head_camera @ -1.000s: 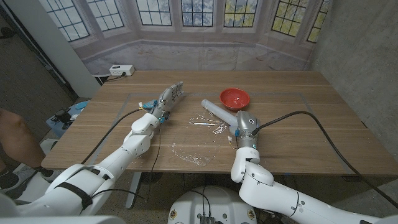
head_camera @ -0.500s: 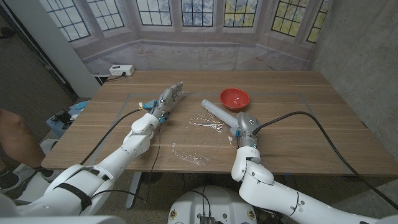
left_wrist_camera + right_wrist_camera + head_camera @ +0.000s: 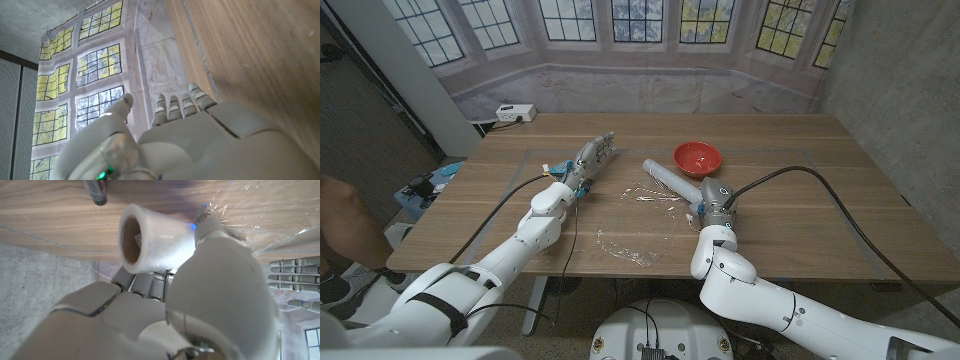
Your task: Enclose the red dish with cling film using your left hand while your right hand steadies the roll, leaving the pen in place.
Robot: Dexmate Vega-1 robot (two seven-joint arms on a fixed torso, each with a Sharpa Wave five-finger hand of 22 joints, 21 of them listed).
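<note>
Wooden table (image 3: 800, 215) stands before a window backdrop. On it lies the roll (image 3: 672, 179), running from near the dish (image 3: 697, 157) toward the right hand (image 3: 705, 207); crumpled film (image 3: 632, 243) lies loose on the near middle of the table.

Hazards, as judgements:
- Loose film may cling to itself or to the table, so a pull may tear it or lift a wad, not a flat sheet.
- If the right hand's grip slackens, the roll may turn or slide toward the dish.
- The pen cannot be located with certainty; a sweep across the table could shift it.

Right hand: fingers wrapped around the roll's near end (image 3: 150, 237), holding it.

Left hand (image 3: 590, 160): well left of the roll, fingers straight and together, holding nothing; film untouched.
</note>
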